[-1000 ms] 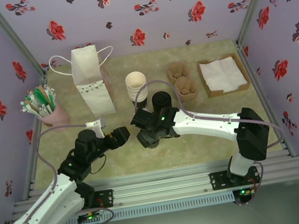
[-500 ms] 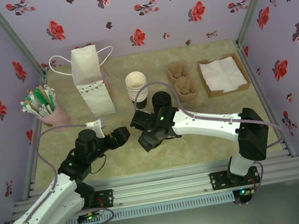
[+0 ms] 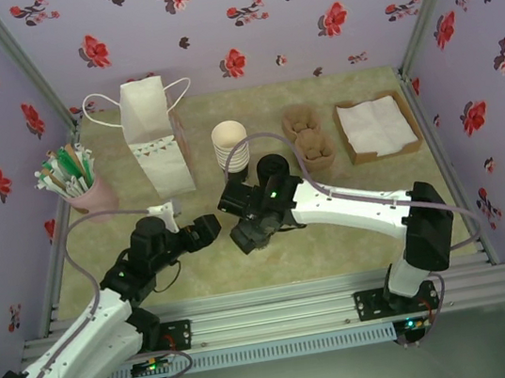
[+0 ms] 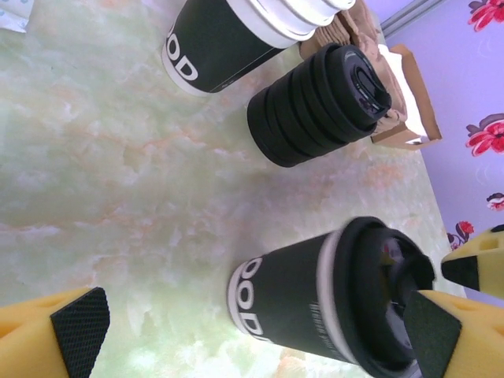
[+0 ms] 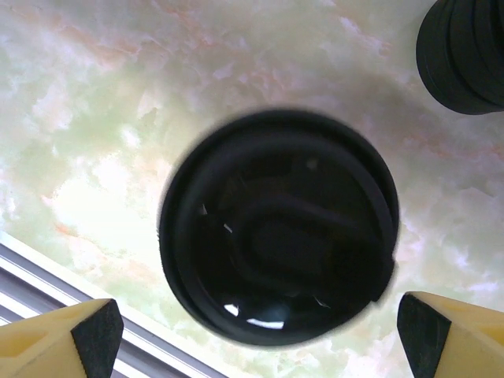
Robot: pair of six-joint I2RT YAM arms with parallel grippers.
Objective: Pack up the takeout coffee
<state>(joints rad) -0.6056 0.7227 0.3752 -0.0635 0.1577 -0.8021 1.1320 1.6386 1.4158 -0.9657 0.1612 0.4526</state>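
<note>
The takeout coffee (image 4: 315, 303), a dark paper cup with white lettering and a black lid, stands on the marbled table. Seen from straight above, its lid (image 5: 276, 236) is a black disc. My right gripper (image 5: 264, 339) hovers open directly over it, one finger on each side of the lid. In the top view the right gripper (image 3: 248, 235) covers most of the cup. My left gripper (image 3: 209, 226) is open just left of the cup raised above the table, and the cup lies ahead between its fingers (image 4: 79, 331). The white paper bag (image 3: 154, 132) stands upright at the back left.
A stack of cream-rimmed cups (image 3: 231, 145) and a squat stack of black lids (image 3: 273, 169) stand just behind the coffee. Brown cup holders (image 3: 307, 138) and a napkin tray (image 3: 376, 128) are at the back right. A pink cup of straws (image 3: 76, 182) stands at the far left.
The right gripper has shifted slightly toward the left and back above the cup. The left arm has barely moved.
</note>
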